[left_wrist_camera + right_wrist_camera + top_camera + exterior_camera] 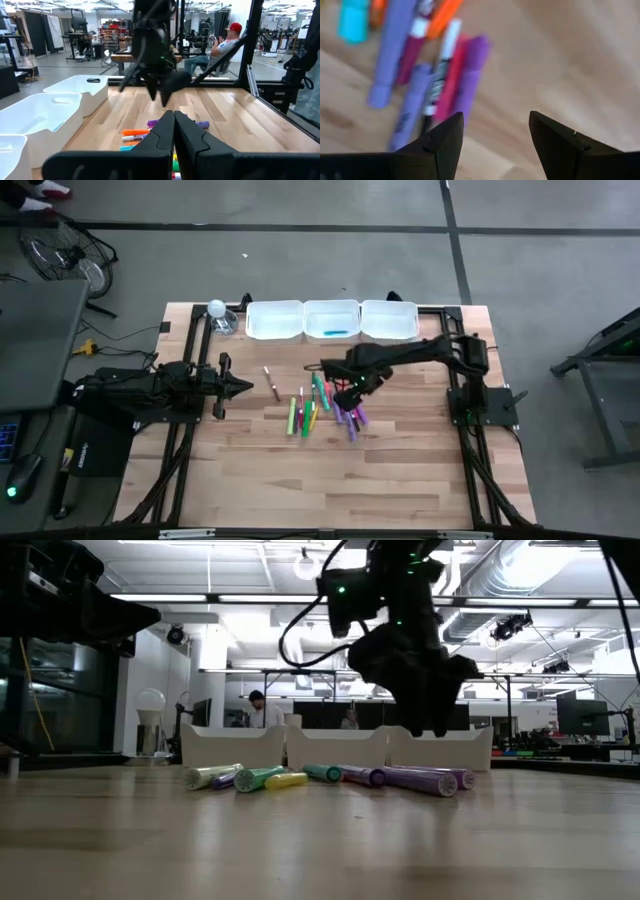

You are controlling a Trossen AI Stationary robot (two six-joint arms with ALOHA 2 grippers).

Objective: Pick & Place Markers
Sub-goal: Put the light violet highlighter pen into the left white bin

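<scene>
Coloured markers (320, 408) lie flat, clustered mid-table.

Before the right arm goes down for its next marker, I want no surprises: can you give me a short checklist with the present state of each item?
1. Right end effector open: ok, its fingers stand apart with nothing between them.
2. Right end effector over the markers: ok in the high view; in its wrist view the purple markers lie off to one side of the gap, so not ok for centring.
3. Left end effector clear of the pile: ok, shut and parked to the side.
4. One marker singled out: not ok, they lie bunched and touching.
5. White trays reachable at the far edge: ok; the middle one holds something blue.
</scene>
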